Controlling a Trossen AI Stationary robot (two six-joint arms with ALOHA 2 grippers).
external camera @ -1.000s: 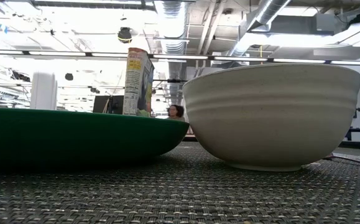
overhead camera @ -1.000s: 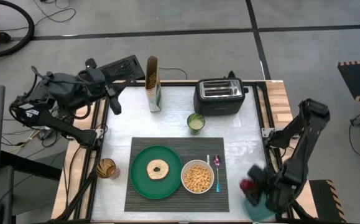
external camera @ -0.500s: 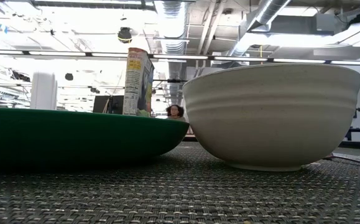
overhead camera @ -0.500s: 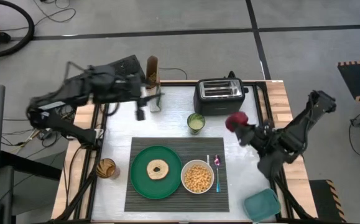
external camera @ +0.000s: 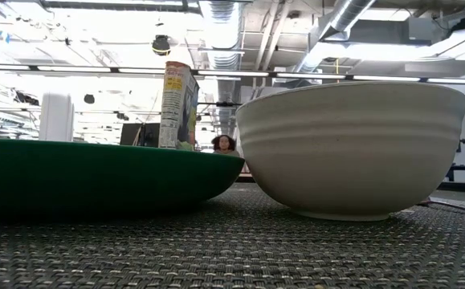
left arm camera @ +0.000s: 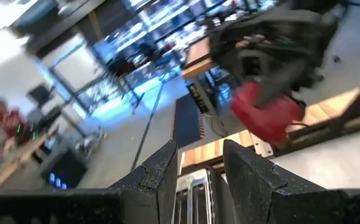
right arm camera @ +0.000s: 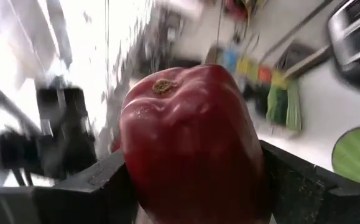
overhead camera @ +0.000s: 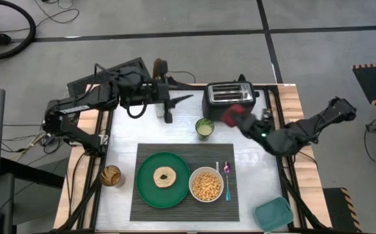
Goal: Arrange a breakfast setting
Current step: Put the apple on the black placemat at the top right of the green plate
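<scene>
My right gripper [overhead camera: 234, 117] is shut on the red apple [overhead camera: 232, 113], in the air just in front of the black toaster [overhead camera: 228, 97]. The apple also shows in the left wrist view [left arm camera: 267, 113]. My left gripper [overhead camera: 182, 99] is open and empty, pointing right beside the cereal box [overhead camera: 158, 70]. On the dark ribbed placemat [overhead camera: 184, 156] sit the green plate [overhead camera: 150, 188] with the tan bagel [overhead camera: 165, 176], the white bowl [overhead camera: 206, 185] of yellow cereal, and the pink-teal spoon [overhead camera: 226, 180]. My right gripper pinches the apple's two opposite sides [right arm camera: 136, 155] between its two fingers [right arm camera: 86, 183]. The fingers reach in from the table's right side. The apple is lifted clear of the table, its stem pit [right arm camera: 164, 85] showing above the fingers in the wrist view.
A small green cup [overhead camera: 204, 128] stands between the toaster and the placemat, below the apple's left. A teal square container [overhead camera: 273, 214] is at the near right corner. A brown jar [overhead camera: 112, 175] stands left of the placemat. Bare table lies right of the placemat.
My right gripper has lifted the apple from the teal container at the near right and carried it up, toward the far edge and leftward to the toaster. My left arm has swung from the far left corner rightward past the cereal box.
</scene>
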